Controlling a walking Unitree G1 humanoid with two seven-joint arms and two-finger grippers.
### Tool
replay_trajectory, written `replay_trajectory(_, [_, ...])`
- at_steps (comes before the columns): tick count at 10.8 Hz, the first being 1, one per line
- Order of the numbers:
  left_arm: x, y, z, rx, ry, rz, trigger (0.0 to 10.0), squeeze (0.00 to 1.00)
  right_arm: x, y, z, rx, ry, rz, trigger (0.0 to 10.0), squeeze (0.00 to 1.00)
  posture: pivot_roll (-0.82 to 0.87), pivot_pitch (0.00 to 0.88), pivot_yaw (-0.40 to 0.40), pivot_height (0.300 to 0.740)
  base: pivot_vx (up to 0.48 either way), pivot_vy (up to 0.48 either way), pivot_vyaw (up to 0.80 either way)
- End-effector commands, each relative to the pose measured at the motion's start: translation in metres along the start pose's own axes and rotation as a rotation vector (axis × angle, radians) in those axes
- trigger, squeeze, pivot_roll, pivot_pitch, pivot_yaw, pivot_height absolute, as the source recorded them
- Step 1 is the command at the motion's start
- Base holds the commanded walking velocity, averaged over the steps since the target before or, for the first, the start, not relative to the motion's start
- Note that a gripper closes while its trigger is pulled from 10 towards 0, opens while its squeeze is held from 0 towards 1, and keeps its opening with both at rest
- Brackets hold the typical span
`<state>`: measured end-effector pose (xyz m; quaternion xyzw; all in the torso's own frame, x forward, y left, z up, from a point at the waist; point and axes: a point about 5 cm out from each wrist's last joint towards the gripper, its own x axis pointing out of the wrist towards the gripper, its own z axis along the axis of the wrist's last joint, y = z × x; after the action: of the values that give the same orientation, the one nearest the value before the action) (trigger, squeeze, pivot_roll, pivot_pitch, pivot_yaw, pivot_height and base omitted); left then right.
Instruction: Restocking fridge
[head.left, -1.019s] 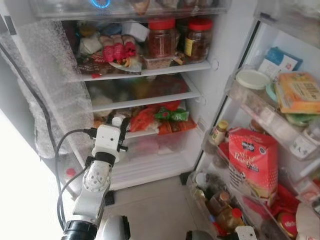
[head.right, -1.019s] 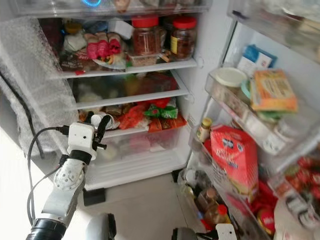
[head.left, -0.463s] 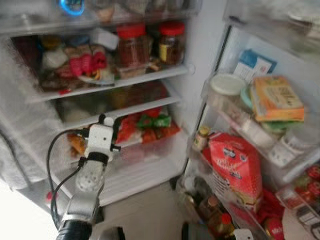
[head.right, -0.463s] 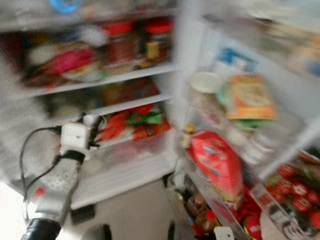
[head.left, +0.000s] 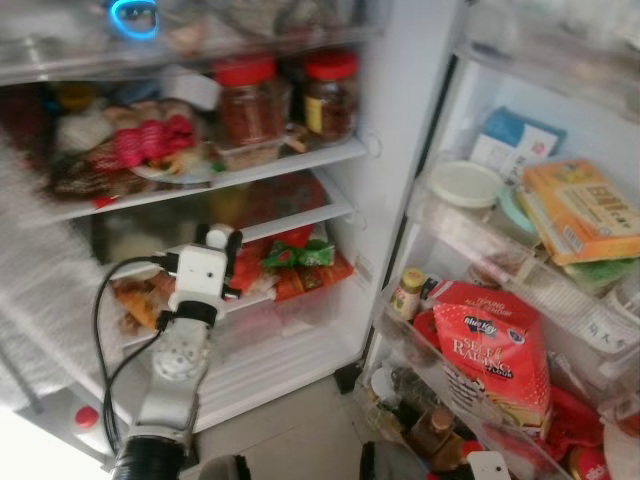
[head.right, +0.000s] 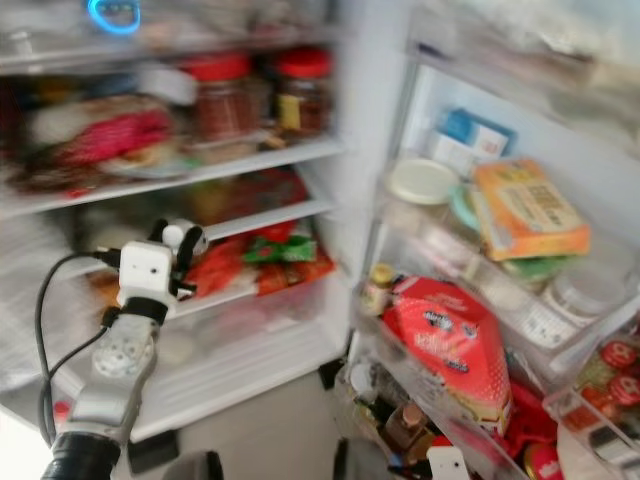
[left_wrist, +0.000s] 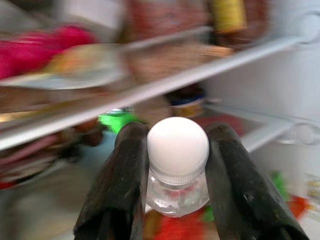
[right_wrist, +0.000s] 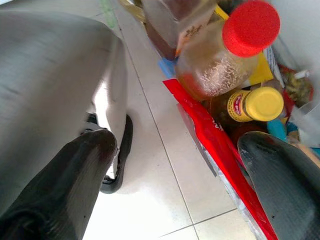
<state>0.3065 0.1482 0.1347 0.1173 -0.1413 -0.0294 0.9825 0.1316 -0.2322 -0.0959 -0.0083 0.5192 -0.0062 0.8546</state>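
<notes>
The fridge stands open in front of me. My left gripper (head.left: 222, 243) is raised before the middle shelves (head.left: 300, 218), shut on a clear bottle with a white cap (left_wrist: 178, 147). Its black fingers (left_wrist: 122, 185) clasp the bottle's neck on both sides. The bottle is level with the glass shelf edge, left of the red and green packets (head.left: 300, 258). My right gripper (right_wrist: 175, 145) hangs low and open with nothing in it, over the floor tiles beside the door's bottom bin.
Two red-lidded jars (head.left: 250, 100) stand on the upper shelf, beside a plate of wrapped food (head.left: 150, 145). The open door on the right holds a red flour bag (head.left: 495, 350), an orange box (head.left: 585, 205), a white-lidded tub (head.left: 465, 183) and bottles (right_wrist: 235, 55).
The whole view has swung and blurred as the camera moved. My left gripper keeps its hold on the bottle and sits slightly higher against the shelves.
</notes>
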Motion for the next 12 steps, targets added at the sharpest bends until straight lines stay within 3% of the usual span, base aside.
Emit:
replay_trajectory(1, [0.006, 0.003, 0.007, 0.027, -0.04, -0.003, 10.0, 0.0, 0.001, 0.001, 0.003, 0.002, -0.009, 0.004, 10.0, 0.0, -0.1, 0.02, -0.036, 0.616, 0.334, 0.0, 0.0])
replay_trajectory(5, [0.008, 0.013, 0.0, 0.068, -0.031, 0.031, 10.0, 0.0, 0.001, 0.001, 0.003, 0.003, -0.009, 0.006, 10.0, 0.0, -0.1, 0.021, -0.038, 0.616, 0.243, 0.0, 0.0])
replay_trajectory(9, [-0.017, 0.04, -0.039, 0.149, 0.094, 0.134, 10.0, 0.0, 0.0, 0.0, 0.003, 0.005, -0.011, 0.008, 10.0, 0.0, -0.11, 0.027, -0.051, 0.616, 0.0, 0.0, 0.0])
replay_trajectory(12, [-0.032, 0.04, -0.071, 0.096, 0.263, 0.117, 10.0, 0.0, 0.0, -0.001, 0.004, 0.005, -0.013, 0.01, 10.0, 0.0, -0.11, 0.025, -0.058, 0.616, 0.0, 0.0, 0.0])
